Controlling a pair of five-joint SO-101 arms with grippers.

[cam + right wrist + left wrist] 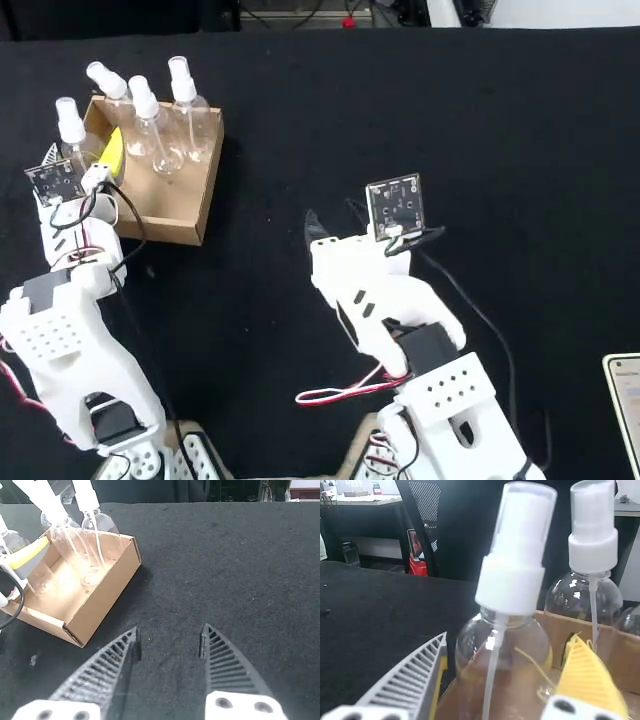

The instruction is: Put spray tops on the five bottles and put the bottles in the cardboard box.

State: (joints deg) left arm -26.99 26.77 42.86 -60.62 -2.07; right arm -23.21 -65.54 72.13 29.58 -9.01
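Observation:
The cardboard box (pixel 185 205) stands at the table's far left. Three clear bottles with white spray tops (pixel 150 125) stand upright inside it, and they show again in the right wrist view (pixel 92 527). A further capped bottle (pixel 70 135) is at the box's left corner, and my left gripper (pixel 88 160) is open around it. In the left wrist view this bottle (pixel 512 605) stands between the grey finger (pixel 410 680) and the yellow finger (pixel 585 680). My right gripper (pixel 170 640) hangs open over the black cloth right of the box (pixel 100 605), holding nothing; the high view shows it mid-table (pixel 318 228).
Black cloth (pixel 500 120) covers the whole table, with wide free room to the right of the box. A flat pale device (pixel 626 400) lies at the right edge. Red and white cables (pixel 335 392) trail near the right arm's base.

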